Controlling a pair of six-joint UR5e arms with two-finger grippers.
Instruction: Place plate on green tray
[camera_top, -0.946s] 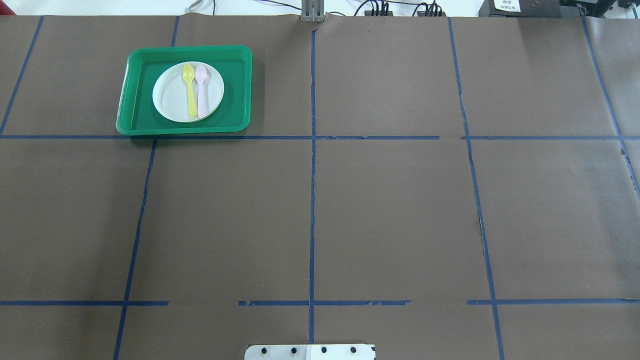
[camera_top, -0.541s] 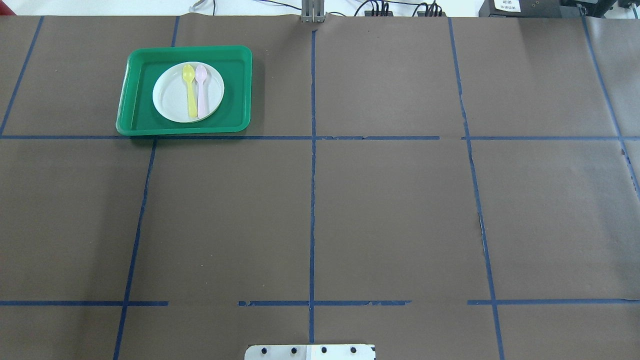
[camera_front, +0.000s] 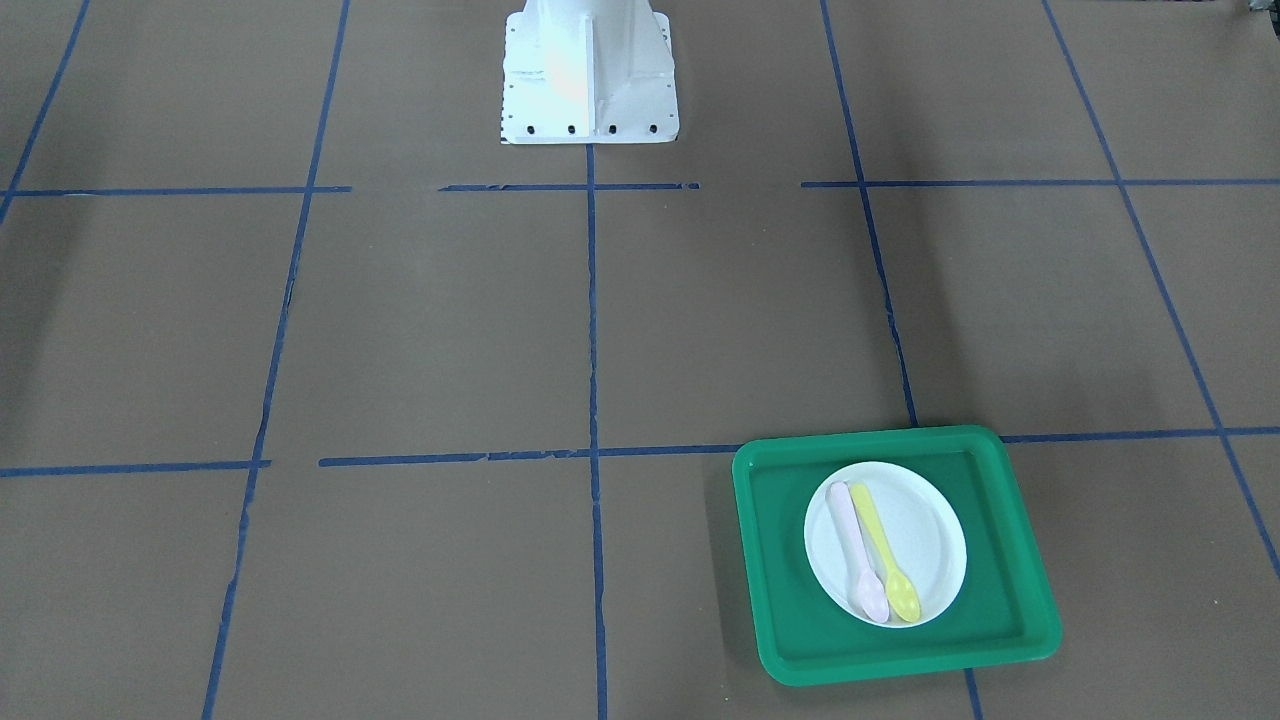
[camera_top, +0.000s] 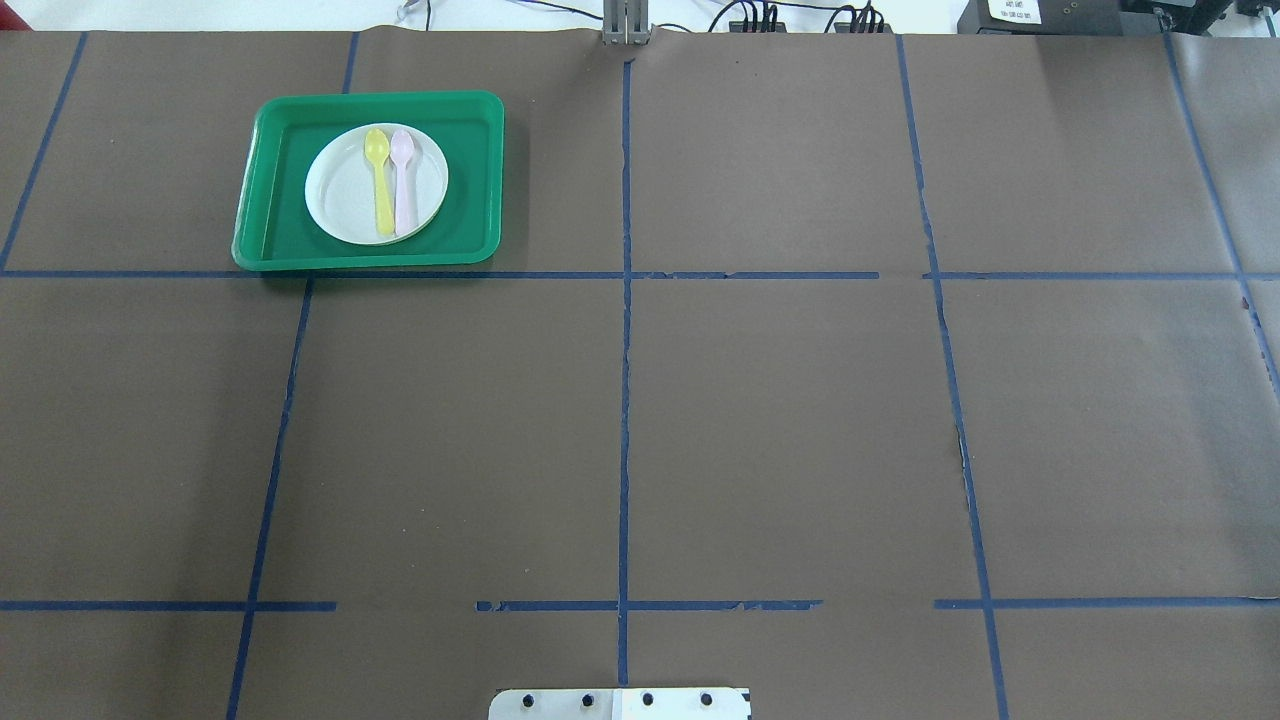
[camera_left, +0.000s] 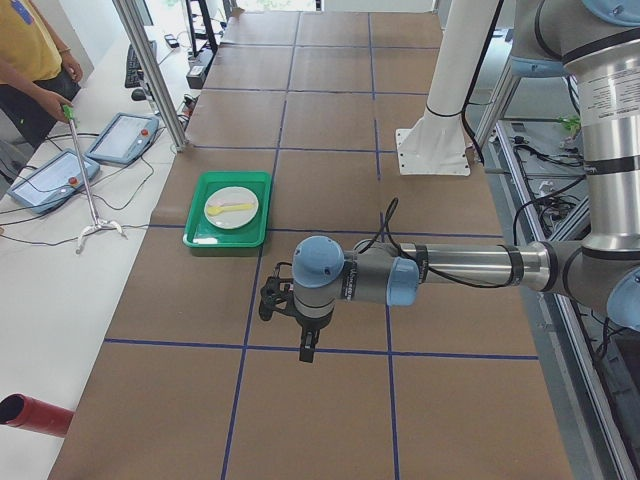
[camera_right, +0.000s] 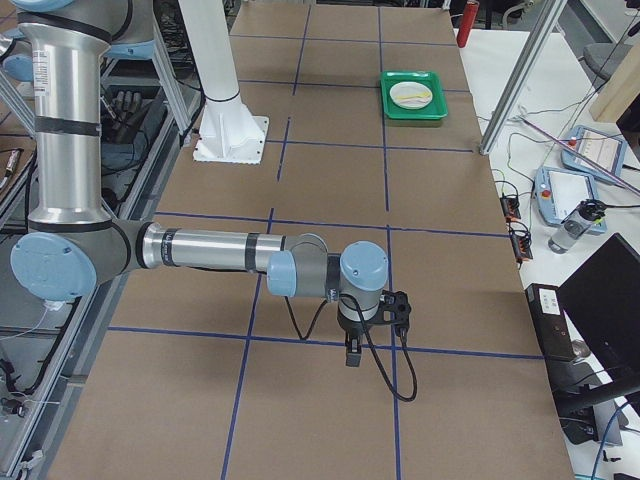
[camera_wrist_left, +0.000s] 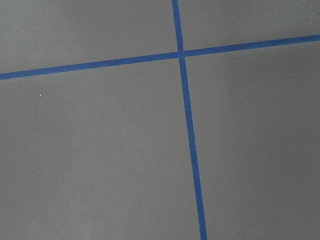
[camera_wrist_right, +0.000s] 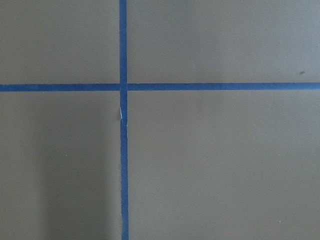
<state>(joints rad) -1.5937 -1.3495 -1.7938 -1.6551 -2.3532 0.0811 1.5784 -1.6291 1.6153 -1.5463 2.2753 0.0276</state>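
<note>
The green tray (camera_top: 470, 180) lies at the far left of the table; it also shows in the front-facing view (camera_front: 780, 560). A white round plate (camera_top: 345, 195) sits flat in its middle (camera_front: 925, 530). A yellow spoon (camera_top: 383, 195) and a pink spoon (camera_top: 404, 190) lie side by side on the plate. My left gripper (camera_left: 305, 350) shows only in the exterior left view, pointing down over bare table far from the tray. My right gripper (camera_right: 350, 358) shows only in the exterior right view, also far from the tray. I cannot tell whether either is open or shut.
The robot's white base (camera_front: 588, 70) stands at the near table edge. The table is brown paper with blue tape lines (camera_top: 625, 400). Beside the table, an operator (camera_left: 35, 60) holds a thin stick and teach pendants (camera_left: 122, 137) lie nearby.
</note>
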